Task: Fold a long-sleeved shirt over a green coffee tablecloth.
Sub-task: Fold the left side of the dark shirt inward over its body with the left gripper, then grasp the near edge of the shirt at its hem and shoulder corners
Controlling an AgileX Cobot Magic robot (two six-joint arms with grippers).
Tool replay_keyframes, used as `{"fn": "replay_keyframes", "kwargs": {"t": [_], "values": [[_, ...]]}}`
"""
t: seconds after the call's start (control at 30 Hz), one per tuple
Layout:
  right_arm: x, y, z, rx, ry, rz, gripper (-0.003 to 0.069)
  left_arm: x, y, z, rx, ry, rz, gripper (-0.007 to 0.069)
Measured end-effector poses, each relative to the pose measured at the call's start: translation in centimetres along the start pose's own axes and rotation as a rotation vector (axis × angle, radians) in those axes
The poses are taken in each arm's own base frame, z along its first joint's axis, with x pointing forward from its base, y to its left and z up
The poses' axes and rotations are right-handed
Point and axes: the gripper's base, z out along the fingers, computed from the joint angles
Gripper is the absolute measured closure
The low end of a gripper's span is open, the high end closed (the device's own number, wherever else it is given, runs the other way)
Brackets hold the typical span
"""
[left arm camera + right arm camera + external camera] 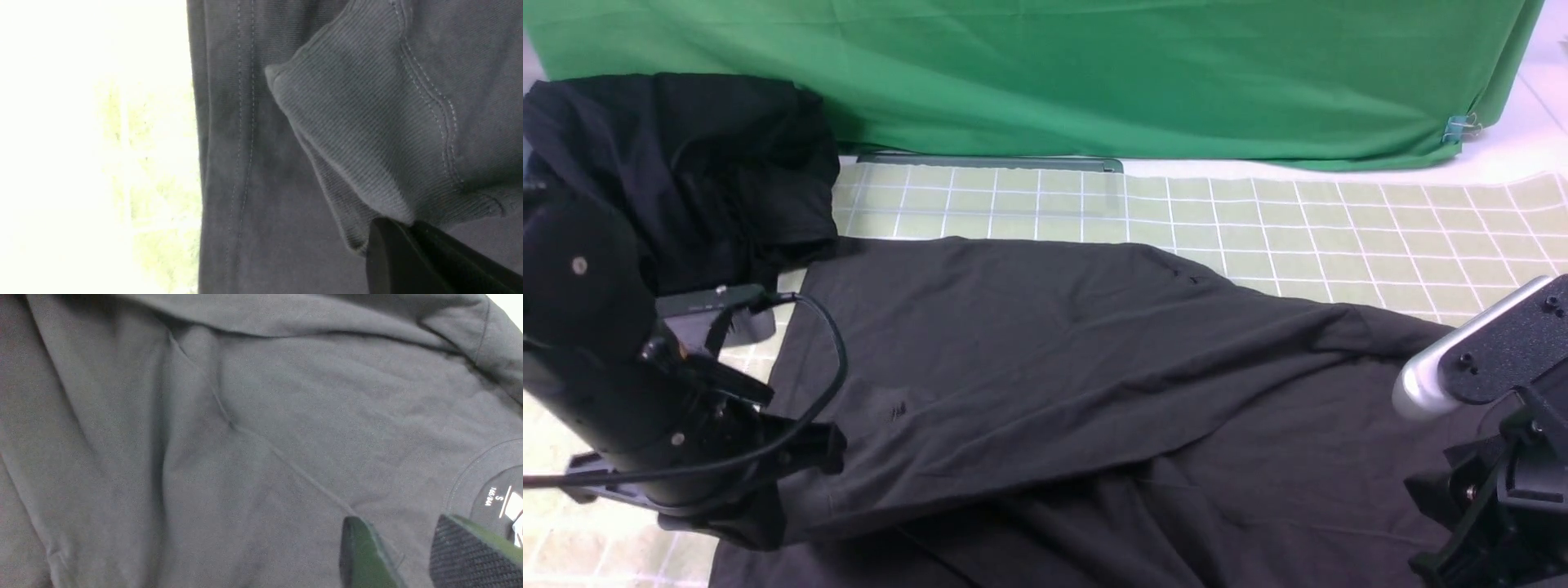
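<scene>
Charcoal cotton everywhere right now: the long-sleeved shirt is spread over the middle and near edge of the surface, on top of the pale green checked cloth, with a long fold slanting across it. My left hand is clamped on a folded bit of the shirt near the cloth's left side. My right hand is apart with nothing in it, over the shirt near the neck label.

Tip for this step, imo: lay that pinched bit down just inside the stitched edge, keep it low, and don't yank, or the bottom layer will probably skid and bunch. Smooth the slanted ridge before letting go. I'd keep the right hand light, since cotton this soft likely creases if you drag it. Looks like early folding to me.
</scene>
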Motion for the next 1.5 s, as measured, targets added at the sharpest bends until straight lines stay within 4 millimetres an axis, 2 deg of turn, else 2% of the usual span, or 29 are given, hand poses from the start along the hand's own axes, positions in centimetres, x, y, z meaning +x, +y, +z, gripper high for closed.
{"fn": "replay_keyframes", "kwargs": {"t": [0.17,0.33,0.43,0.47,0.57,0.77,0.97,1.07,1.13,1.17,1.23,1.27,1.37,1.5], "values": [[0.0,0.0,0.0,0.000,-0.001,0.009,0.0418,0.0,0.0,0.0,0.001,-0.002,0.011,0.0571],[0.0,0.0,0.0,-0.001,-0.003,0.013,0.0418,0.5,0.4,0.0,-0.041,0.057,0.022,0.0425],[0.0,0.0,0.0,-0.001,-0.003,0.022,0.0418,1.4,0.7,0.0,-0.068,0.150,0.021,0.0293],[0.0,0.0,0.0,-0.001,-0.003,0.023,0.0418,1.5,0.7,0.0,-0.070,0.157,0.020,0.0286],[0.0,0.0,0.0,-0.001,-0.002,0.028,0.0418,3.0,1.3,0.9,-0.100,0.254,0.016,0.0199],[-0.1,0.0,0.0,-0.005,-0.007,0.029,0.0418,6.9,3.2,4.1,-0.152,0.407,-0.002,0.0169],[-0.2,0.1,0.0,-0.012,-0.021,0.029,0.0418,8.4,4.1,5.9,-0.166,0.385,-0.008,0.0179],[-0.1,0.2,0.0,-0.027,-0.009,0.015,0.0418,8.2,4.2,6.2,-0.166,0.341,-0.016,0.0253],[0.3,0.7,0.0,-0.085,0.037,-0.034,0.0418,8.2,4.2,6.2,-0.166,0.339,-0.019,0.0354],[0.4,0.8,0.0,-0.091,0.044,-0.053,0.0418,8.2,4.2,6.2,-0.166,0.339,-0.019,0.0377],[1.0,1.5,-0.1,-0.168,0.102,-0.100,0.0418,8.2,4.2,6.2,-0.167,0.343,-0.020,0.0475],[1.5,2.2,-0.3,-0.252,0.155,-0.128,0.0418,8.2,4.2,6.2,-0.169,0.342,-0.018,0.0566],[1.7,3.2,-0.2,-0.342,0.202,-0.128,0.0418,8.2,4.3,6.2,-0.178,0.347,-0.010,0.0605],[2.5,5.5,1.1,-0.437,0.329,-0.230,0.0408,8.0,4.5,5.0,-0.226,0.368,0.030,0.0611]]}}
